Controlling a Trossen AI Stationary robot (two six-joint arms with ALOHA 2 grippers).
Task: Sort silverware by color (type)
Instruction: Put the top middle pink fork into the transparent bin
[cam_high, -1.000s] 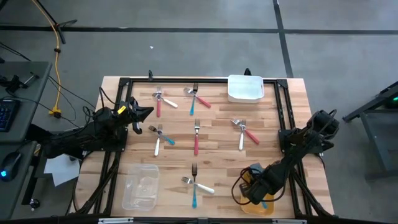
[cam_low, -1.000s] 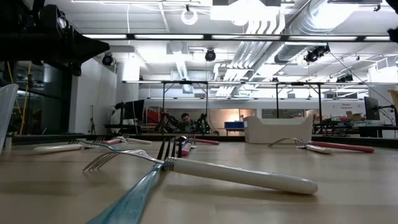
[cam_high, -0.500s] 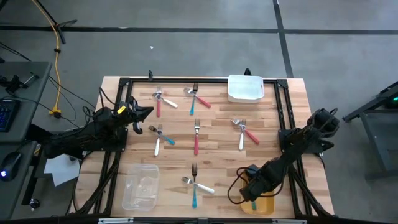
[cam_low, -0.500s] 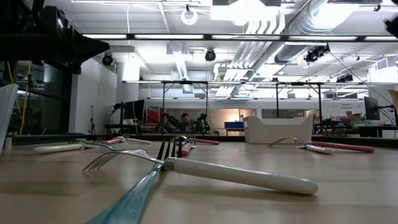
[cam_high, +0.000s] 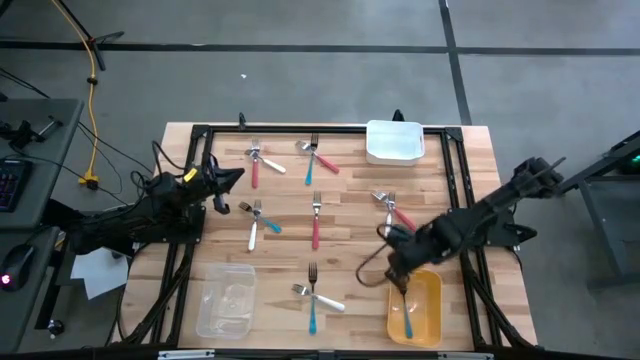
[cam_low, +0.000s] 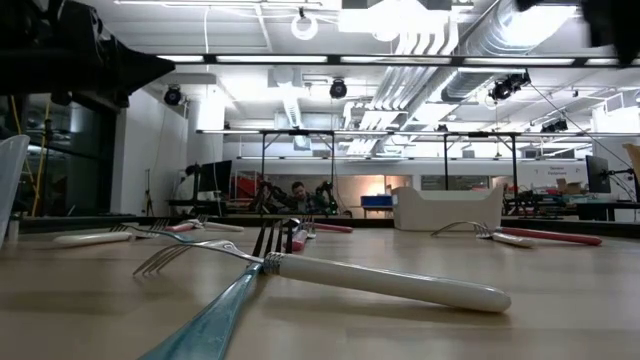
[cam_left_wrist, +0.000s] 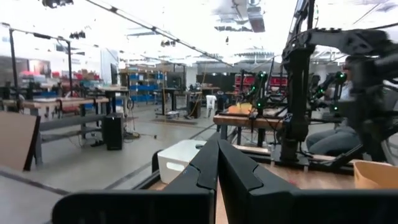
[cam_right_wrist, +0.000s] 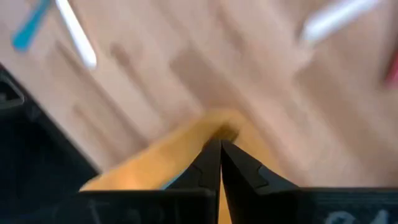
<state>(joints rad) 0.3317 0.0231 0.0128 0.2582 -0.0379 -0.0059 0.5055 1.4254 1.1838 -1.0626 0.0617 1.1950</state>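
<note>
Silverware lies in crossed pairs on the wooden table: red and white (cam_high: 255, 165), teal and red (cam_high: 318, 156), white and teal (cam_high: 258, 222), white and red (cam_high: 392, 212), teal and white (cam_high: 315, 296), plus a single red fork (cam_high: 316, 220). A teal-handled piece (cam_high: 408, 322) lies inside the yellow container (cam_high: 430, 310). My right gripper (cam_high: 398, 280) is shut and holds nothing; it points down above the container's far left corner (cam_right_wrist: 217, 121). My left gripper (cam_high: 232, 178) is shut (cam_left_wrist: 217, 163) and waits raised at the table's left edge.
A white container (cam_high: 395, 142) stands at the far edge and a clear one (cam_high: 225, 298) at the near left. A black frame (cam_high: 300, 130) runs round the table. In the low view the nearest white fork (cam_low: 390, 283) crosses over a teal handle (cam_low: 215, 320).
My right gripper has risen out of the yellow container and moved toward the table's far edge and middle, rolling as it went. The teal-handled piece stays behind in the container.
</note>
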